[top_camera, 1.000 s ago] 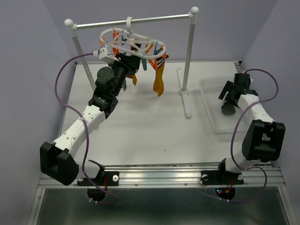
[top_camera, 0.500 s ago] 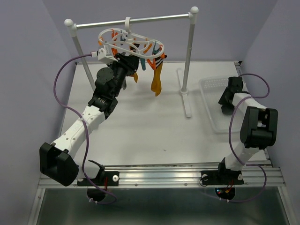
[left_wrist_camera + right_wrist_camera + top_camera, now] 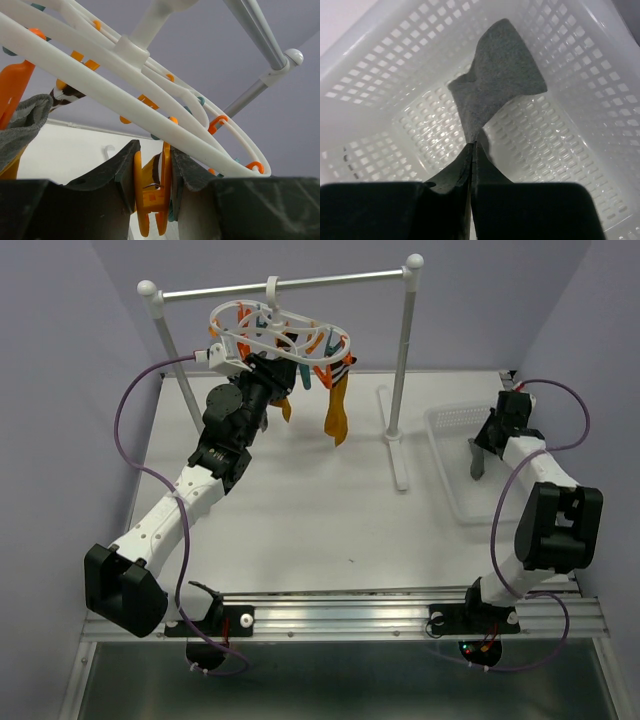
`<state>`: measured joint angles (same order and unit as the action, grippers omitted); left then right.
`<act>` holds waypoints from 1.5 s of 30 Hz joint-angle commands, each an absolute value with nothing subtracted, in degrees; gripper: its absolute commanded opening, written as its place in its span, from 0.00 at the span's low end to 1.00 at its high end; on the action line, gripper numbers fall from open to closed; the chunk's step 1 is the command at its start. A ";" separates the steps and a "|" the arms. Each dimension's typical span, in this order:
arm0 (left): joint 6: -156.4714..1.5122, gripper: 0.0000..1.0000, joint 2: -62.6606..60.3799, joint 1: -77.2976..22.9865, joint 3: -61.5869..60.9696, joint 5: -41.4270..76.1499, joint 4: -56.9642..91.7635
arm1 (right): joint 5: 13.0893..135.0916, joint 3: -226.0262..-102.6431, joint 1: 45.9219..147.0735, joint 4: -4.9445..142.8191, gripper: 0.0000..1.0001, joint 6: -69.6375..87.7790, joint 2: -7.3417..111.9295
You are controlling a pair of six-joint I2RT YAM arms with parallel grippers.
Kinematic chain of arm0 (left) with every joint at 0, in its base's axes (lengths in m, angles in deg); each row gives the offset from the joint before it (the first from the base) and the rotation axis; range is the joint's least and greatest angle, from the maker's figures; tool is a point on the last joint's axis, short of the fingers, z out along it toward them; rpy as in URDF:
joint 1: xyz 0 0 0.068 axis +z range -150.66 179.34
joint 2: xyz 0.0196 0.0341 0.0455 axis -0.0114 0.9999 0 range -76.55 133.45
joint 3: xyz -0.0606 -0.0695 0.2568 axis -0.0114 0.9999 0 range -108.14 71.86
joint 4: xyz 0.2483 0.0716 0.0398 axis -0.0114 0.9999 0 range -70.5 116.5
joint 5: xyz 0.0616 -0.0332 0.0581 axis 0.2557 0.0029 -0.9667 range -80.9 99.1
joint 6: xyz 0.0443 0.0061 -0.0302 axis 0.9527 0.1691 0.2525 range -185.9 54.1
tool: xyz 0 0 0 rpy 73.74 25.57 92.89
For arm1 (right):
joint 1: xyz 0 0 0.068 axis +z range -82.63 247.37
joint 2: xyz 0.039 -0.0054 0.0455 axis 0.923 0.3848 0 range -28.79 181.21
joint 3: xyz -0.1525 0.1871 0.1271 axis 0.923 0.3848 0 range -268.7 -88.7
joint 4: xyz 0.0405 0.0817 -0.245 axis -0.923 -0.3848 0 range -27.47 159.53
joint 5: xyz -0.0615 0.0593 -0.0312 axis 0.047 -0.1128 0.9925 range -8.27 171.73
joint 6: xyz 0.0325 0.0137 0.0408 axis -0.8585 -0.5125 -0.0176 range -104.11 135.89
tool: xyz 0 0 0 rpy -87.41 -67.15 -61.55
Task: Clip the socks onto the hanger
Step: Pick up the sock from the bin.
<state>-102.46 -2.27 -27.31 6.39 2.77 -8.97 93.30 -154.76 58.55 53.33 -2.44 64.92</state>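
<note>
White table [image 3: 300,510], pale purple walls [image 3: 60,340]. At three o'clock, the right gripper [image 3: 472,150] is pinched together on one edge of a dark grey sock [image 3: 500,75], which dangles inside the clear basket [image 3: 380,60]. At eleven o'clock, the left gripper [image 3: 152,150] squeezes an orange clip [image 3: 150,200] under the white hanger [image 3: 100,85], probably to hold it open for that sock. A mustard sock [image 3: 338,418] hangs clipped nearby.

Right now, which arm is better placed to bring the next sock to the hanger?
Right. The right fingers are shut on a grey sock in the basket, while the left fingers pinch an orange clip on the hanger.
</note>
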 commanded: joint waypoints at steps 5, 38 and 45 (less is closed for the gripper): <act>-102.20 0.00 -4.21 -27.11 6.82 -0.30 -10.03 | 81.22 -157.16 58.58 54.85 0.01 -3.45 53.93; -101.49 0.00 -6.32 -27.11 8.49 -2.42 -9.94 | 99.40 -158.40 55.42 41.06 0.01 -8.10 40.56; -102.11 0.00 -5.36 -27.20 8.67 -2.06 -9.94 | 96.67 -158.13 55.42 40.26 0.01 -10.39 41.78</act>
